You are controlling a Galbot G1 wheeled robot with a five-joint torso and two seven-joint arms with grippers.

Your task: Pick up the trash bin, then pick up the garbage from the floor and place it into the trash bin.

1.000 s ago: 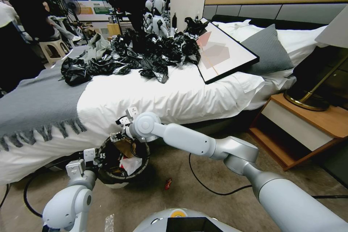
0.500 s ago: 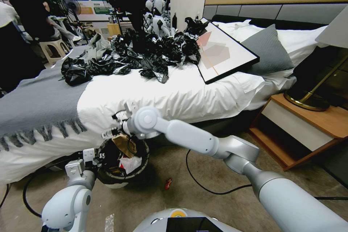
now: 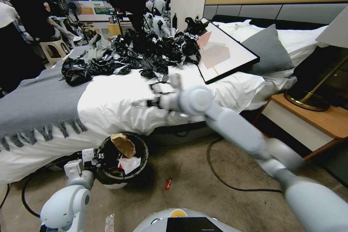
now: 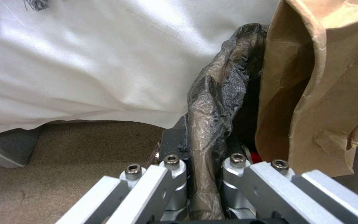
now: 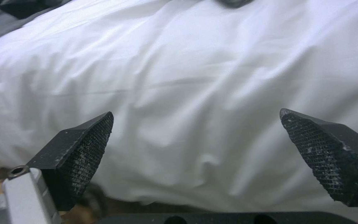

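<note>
The trash bin (image 3: 108,179), a small white bucket lined with a dark bag, stands on the carpet against the bed's side. My left gripper (image 3: 95,157) is shut on its bag-covered rim (image 4: 206,124), one finger on each side. Inside the bin lie a brown cardboard piece (image 3: 123,144) and a white tissue (image 3: 129,164); the brown piece (image 4: 324,93) leans up over the rim. A small red wrapper (image 3: 168,183) lies on the floor to the right of the bin. My right gripper (image 3: 139,104) hangs open and empty away from the bin, in front of the white sheet (image 5: 195,149).
The bed (image 3: 119,105) carries a grey blanket (image 3: 36,105), a heap of black plastic sheeting (image 3: 145,54) and a framed picture (image 3: 221,52). A wooden nightstand (image 3: 308,127) with a lamp stands right. A black cable (image 3: 232,185) runs across the carpet.
My right gripper let go of the brown cardboard piece, which now rests in the bin. The right arm then swung up and to the right, away from the bin. The left arm kept still.
</note>
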